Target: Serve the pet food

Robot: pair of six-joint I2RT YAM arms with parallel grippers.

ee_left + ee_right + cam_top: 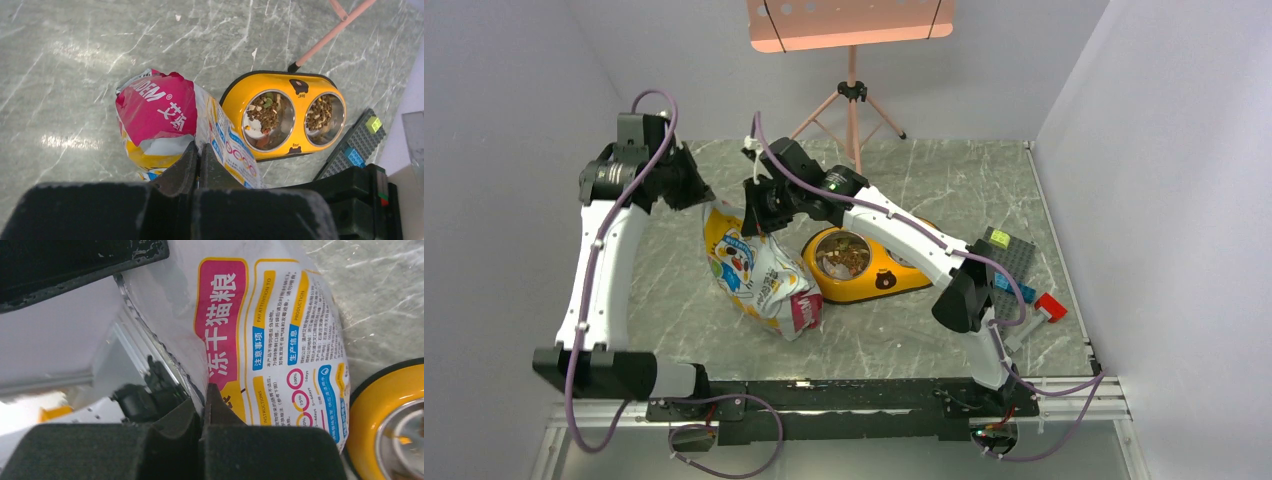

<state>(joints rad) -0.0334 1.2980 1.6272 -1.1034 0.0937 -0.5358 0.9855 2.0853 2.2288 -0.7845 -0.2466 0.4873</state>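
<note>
Left gripper: clenched on the bag's top edge.
Right gripper: pinching the same edge, beside the left.
Bag axis: from our grip down to the red band, which points toward the arm bases.
Kibble: some lies in both bowls.
Feeder: just right of the bag, nearer our right arm. We judge the mouth must swing that way.

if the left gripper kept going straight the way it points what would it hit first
The pet food bag: the left gripper is shut on its edge, so it would push straight into the bag's body, probably with the table behind it, though depth is unclear.
</note>
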